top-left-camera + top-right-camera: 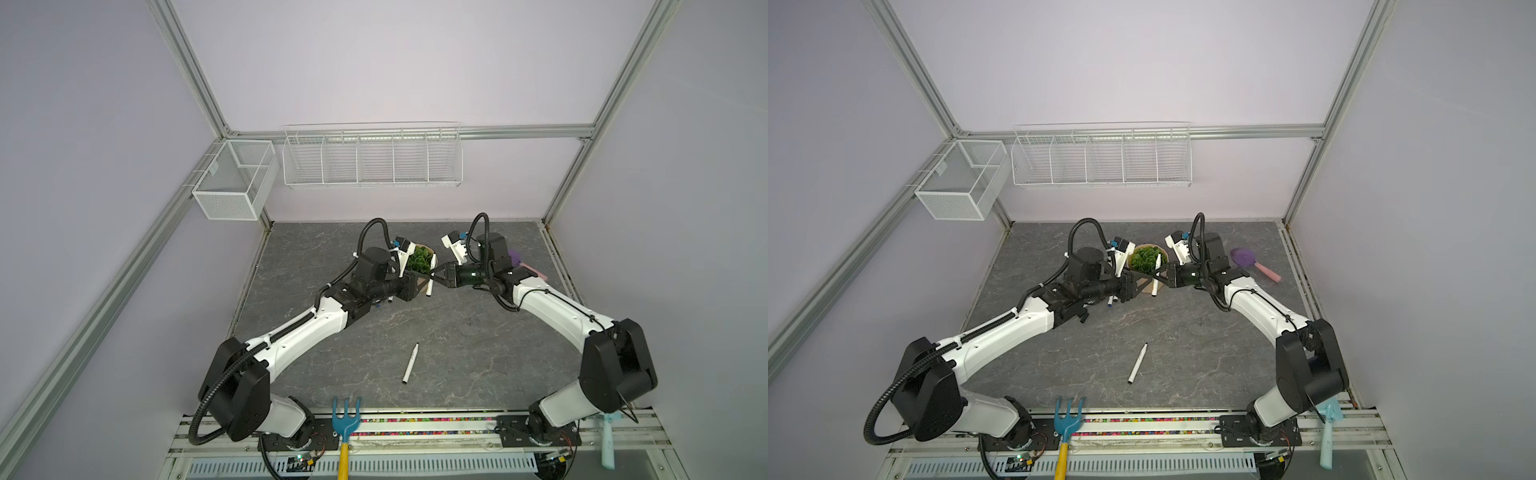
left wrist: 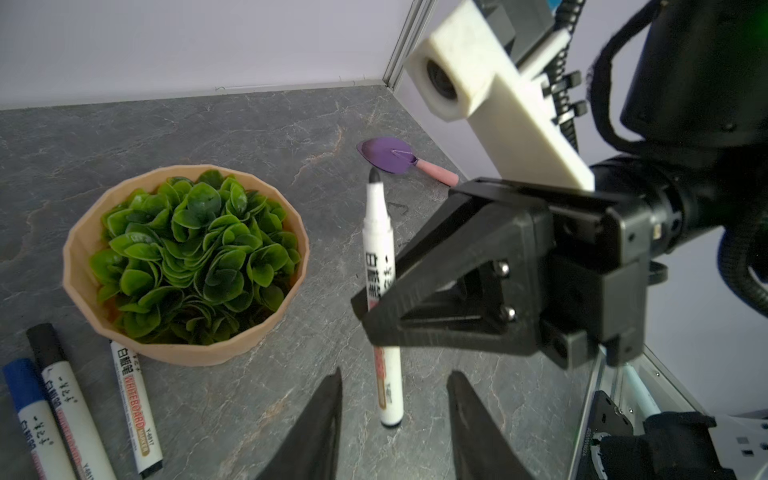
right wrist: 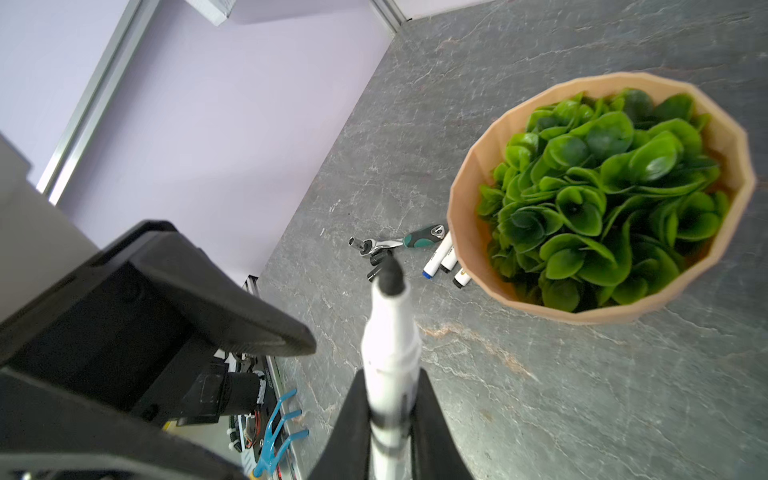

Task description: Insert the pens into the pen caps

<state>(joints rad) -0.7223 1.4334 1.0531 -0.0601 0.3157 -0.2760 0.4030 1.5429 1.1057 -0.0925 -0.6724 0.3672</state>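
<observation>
Table edges: grey slab (image 1: pixel 457 324) w/ walls at back & both sides, metal rail along front.
Open room: middle & front of slab mostly bare; one loose pen (image 1: pixel 410 363) lies there, well apart from both arms.
Crowded spot: back-centre, where both grippers meet beside plant pot (image 2: pixel 183 266).
Front rail: blue rake (image 1: pixel 345 415) lies across it.
Right side: purple trowel (image 2: pixel 395 156) near rt edge, behind rt arm.
Right gripper (image 3: pixel 390 384): pinched tight on held pen (image 2: pixel 378 232), mid-barrel; dark tip bare, no cap on.
Left gripper (image 2: pixel 395 376): fingers spread, nothing gripped; held pen's butt end sits just beside them, contact can't tell.
Other pens: three lie beside pot, one blue-capped (image 2: pixel 31 411), one black-capped (image 2: pixel 68 399), third (image 2: pixel 135 407) partly behind pot.
Loose caps: two small black ones (image 3: pixel 376 266) by wrench (image 3: pixel 399 243) head.
</observation>
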